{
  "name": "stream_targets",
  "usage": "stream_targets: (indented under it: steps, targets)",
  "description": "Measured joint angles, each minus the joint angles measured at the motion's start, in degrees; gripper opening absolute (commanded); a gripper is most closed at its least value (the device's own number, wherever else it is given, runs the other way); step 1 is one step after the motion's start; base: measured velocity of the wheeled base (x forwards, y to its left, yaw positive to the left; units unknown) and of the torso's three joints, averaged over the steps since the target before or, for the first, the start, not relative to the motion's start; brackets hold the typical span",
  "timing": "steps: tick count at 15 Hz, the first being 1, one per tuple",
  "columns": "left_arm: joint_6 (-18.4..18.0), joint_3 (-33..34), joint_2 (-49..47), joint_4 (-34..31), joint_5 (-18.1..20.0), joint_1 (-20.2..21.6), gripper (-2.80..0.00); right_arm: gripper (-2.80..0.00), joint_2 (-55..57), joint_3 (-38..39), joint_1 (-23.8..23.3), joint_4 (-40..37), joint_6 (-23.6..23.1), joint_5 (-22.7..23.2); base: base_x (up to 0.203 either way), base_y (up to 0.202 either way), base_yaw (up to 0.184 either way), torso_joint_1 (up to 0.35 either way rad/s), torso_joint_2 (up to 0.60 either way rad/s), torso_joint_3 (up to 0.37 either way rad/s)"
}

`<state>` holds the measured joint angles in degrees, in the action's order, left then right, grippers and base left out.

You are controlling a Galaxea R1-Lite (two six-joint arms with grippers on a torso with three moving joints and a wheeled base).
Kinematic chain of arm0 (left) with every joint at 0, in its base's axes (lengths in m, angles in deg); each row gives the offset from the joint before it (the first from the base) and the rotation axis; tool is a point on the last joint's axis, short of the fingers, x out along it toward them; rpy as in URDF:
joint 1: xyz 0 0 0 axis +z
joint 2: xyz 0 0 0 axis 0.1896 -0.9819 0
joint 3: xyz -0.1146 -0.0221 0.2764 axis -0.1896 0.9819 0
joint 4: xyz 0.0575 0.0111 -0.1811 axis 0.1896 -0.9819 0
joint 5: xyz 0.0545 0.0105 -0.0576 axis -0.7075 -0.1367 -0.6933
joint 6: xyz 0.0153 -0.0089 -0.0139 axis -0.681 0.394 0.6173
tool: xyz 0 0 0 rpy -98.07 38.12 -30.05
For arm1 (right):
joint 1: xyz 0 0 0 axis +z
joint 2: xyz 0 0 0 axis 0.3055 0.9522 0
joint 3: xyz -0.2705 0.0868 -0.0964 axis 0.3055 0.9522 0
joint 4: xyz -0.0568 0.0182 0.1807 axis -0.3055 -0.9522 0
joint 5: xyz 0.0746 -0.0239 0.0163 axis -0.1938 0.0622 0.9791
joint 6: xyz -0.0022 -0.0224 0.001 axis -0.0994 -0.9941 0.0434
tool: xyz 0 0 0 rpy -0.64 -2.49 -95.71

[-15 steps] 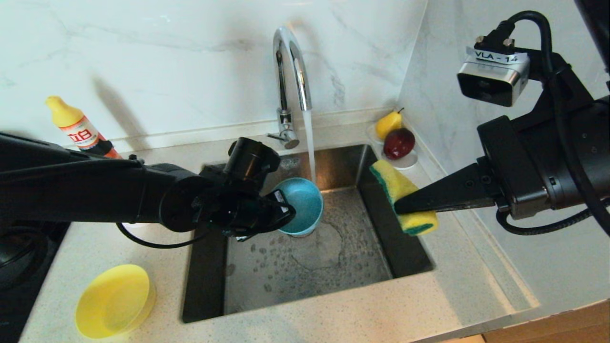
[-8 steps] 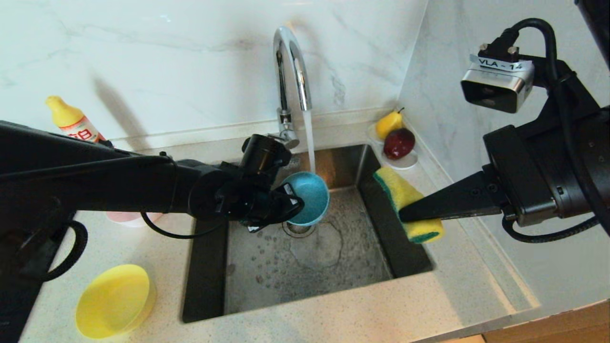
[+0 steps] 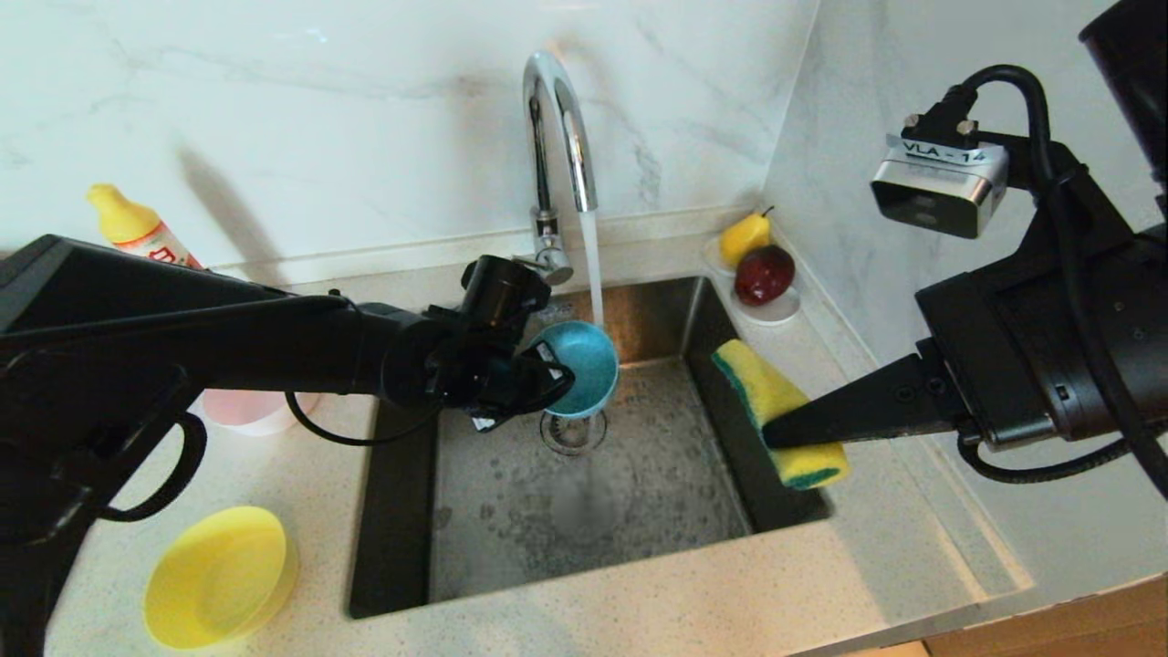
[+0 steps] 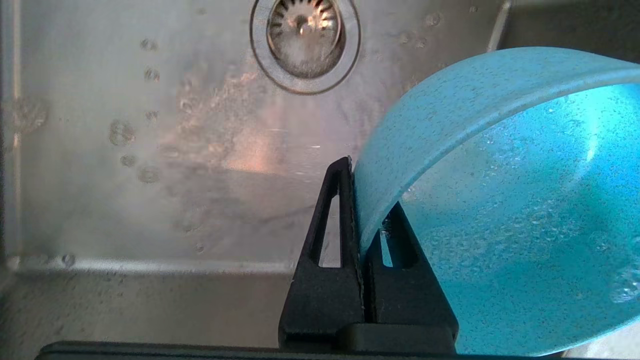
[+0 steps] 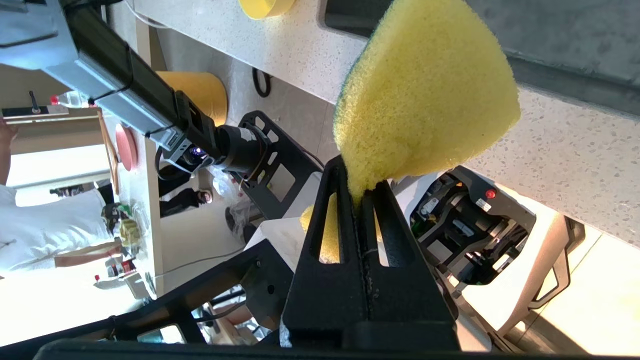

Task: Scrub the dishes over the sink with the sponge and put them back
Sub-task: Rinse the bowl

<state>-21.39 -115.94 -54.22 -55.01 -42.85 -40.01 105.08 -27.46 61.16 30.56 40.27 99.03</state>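
I had the left gripper (image 3: 547,379) pinched thinly on the blue bowl (image 3: 577,367) rim under the running tap (image 3: 557,137) over the sink (image 3: 584,484), and the right gripper (image 3: 776,429) clamped on the sponge (image 3: 776,401) beside it, so I judged a hard scrub might lever the wet bowl free.

My left hand (image 3: 547,383) is black against the light blue bowl (image 3: 577,365), whose plastic is finely speckled. My right hand (image 3: 776,429) is black too, on a yellow sponge (image 3: 762,383) edged in green. The sink (image 3: 584,493) is grey steel, beaded with droplets. The bench (image 3: 693,593) is pale, flecked stone. A yellow bowl (image 3: 217,575), a pale pink bowl (image 3: 239,408), a yellow pear (image 3: 744,237) and a dark red fruit (image 3: 765,274).
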Motion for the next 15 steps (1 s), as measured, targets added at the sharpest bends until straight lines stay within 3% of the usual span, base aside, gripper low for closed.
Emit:
stream_targets:
  steps: [7, 15]
  targets:
    - [2.4, -3.1, -2.8, -1.0, 0.2, 1.9, -2.8, -2.8, 0.2, 3.6, 0.2, 5.0, 0.1, 0.0, 0.0, 0.0, 0.0, 0.0, 0.0, 0.0]
    - [2.5, -7.2, -5.4, -2.5, 0.2, 2.4, -2.8, -2.8, 0.1, 4.3, 0.2, 5.3, 0.0, 0.0, 0.0, 0.0, 0.0, 0.0, 0.0, 0.0]
